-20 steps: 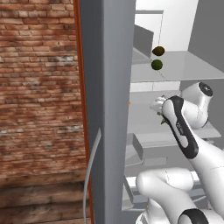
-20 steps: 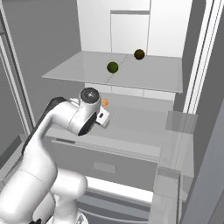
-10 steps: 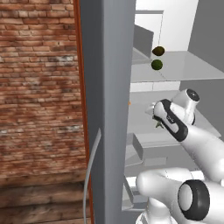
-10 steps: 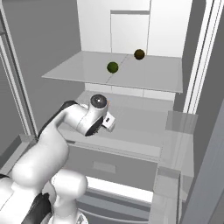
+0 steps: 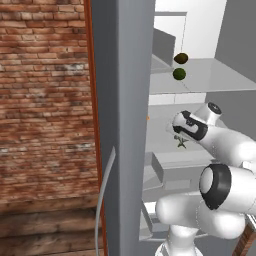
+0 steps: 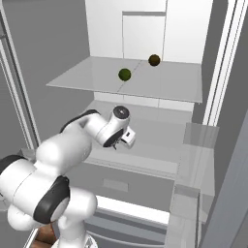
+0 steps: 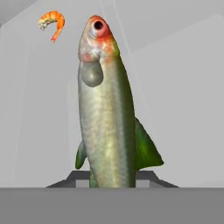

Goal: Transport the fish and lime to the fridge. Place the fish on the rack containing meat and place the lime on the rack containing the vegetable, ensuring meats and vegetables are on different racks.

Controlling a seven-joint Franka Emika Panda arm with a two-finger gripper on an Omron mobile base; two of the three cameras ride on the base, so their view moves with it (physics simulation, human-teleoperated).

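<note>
Inside the fridge, the bent arm's gripper clamps the fish, pointing toward a shrimp

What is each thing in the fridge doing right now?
fridge: door open.
fish: held in the gripper, over the lower shelf.
lime: resting on the upper shelf.
olive-brown ball: resting on that shelf, apart from the lime.
shrimp: lying on the lower shelf.

We see the fish, greenish-silver with a red-orange head and dark eye, rising head-up between the jaws, the lime, dark green, resting on the upper shelf of the open fridge
</note>
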